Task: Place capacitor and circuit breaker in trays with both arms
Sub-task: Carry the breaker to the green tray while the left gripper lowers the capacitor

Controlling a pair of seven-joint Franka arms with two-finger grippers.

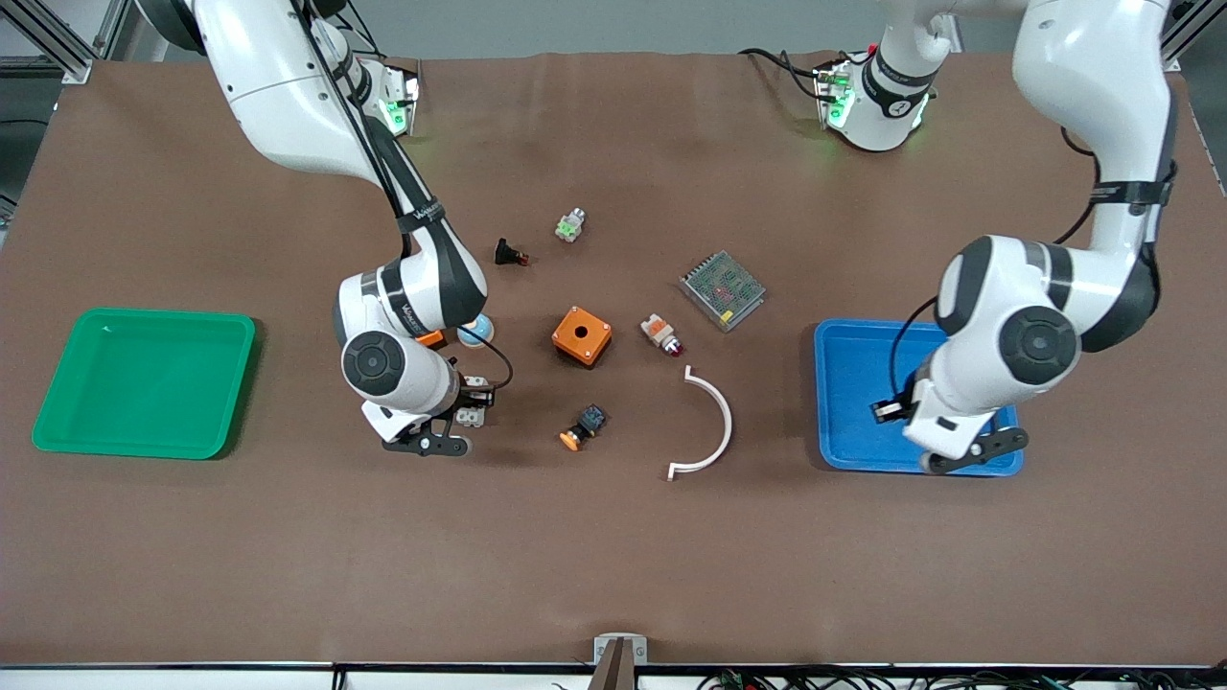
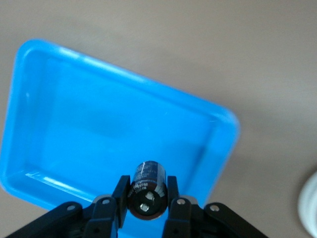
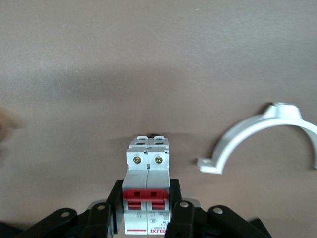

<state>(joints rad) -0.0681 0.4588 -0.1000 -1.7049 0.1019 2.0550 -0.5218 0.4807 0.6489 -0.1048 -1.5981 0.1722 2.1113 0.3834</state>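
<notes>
- Right gripper (image 1: 467,418) grips the circuit breaker (image 3: 147,191) by its side walls, over bare table between the green tray (image 1: 144,382) and the orange-capped button (image 1: 583,427); we judge it a rigid, blocky plastic part, light, best held on those flat sides, clear of the red levers.
- Left gripper (image 2: 146,201) clamps the capacitor (image 2: 147,190) across its barrel over the blue tray (image 2: 54,124); we expect a slick, round body that may roll once let go.
- We see a matte brown table (image 1: 288,556), with a white curved clip (image 1: 709,425) lying near the blue tray.

Glossy plastic blue tray (image 2: 29,89), matt brown table covering (image 1: 613,556), glossy black capacitor (image 2: 147,191).
</notes>
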